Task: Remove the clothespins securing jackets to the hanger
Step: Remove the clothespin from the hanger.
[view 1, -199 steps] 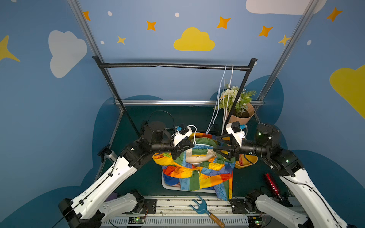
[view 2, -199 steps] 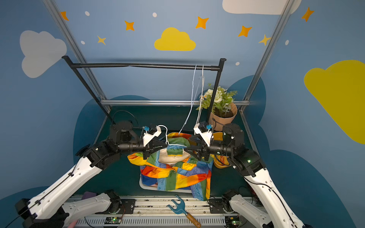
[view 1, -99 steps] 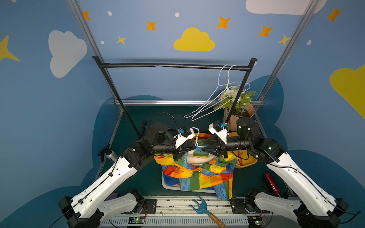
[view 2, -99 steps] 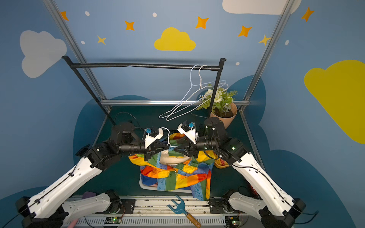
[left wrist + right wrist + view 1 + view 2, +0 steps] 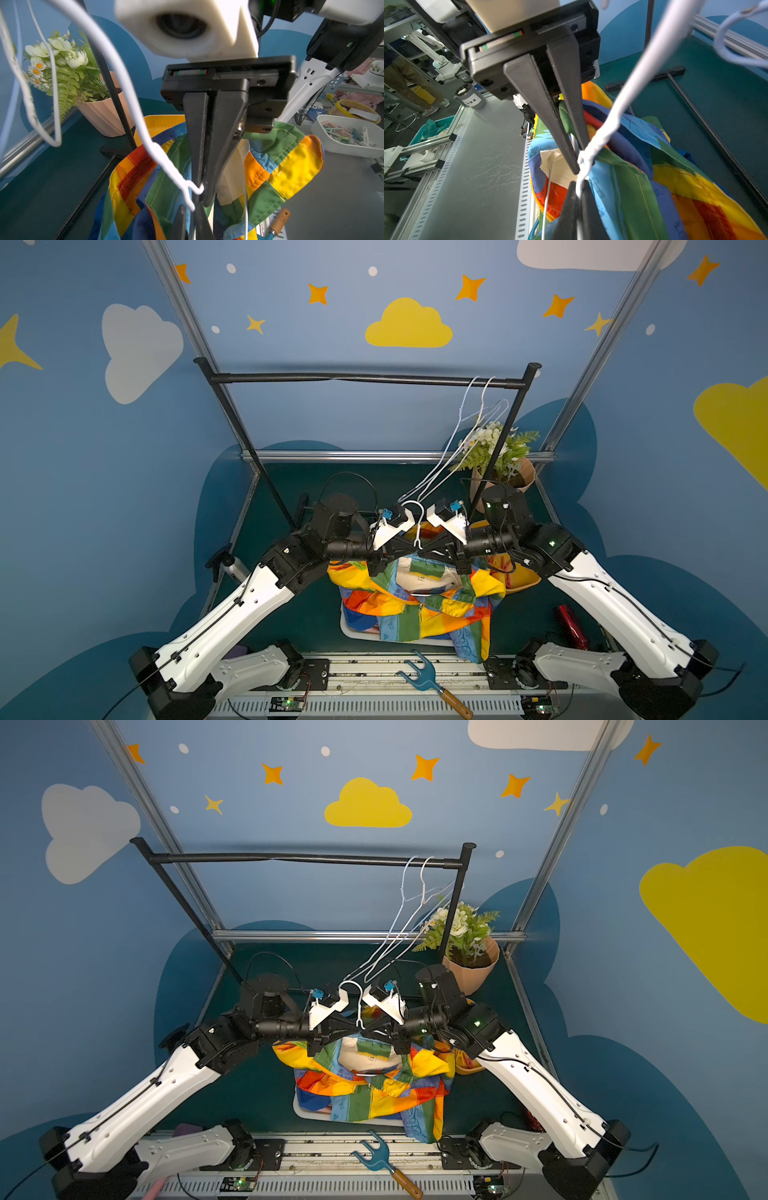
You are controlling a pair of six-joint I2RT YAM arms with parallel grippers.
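Clamping the hanger [image 5: 133,99] neck, the right gripper [image 5: 205,197] is fully closed; left gripper [image 5: 579,164] stands narrowly parted around the same wire. Jacket [image 5: 415,610] hangs below both jaws; clothespins visible in a white tray; hold the hanger level.

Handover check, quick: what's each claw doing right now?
Left claw: narrow gap around the white hanger at its neck; grip cannot be told.
Right claw: closed on that hanger's neck.
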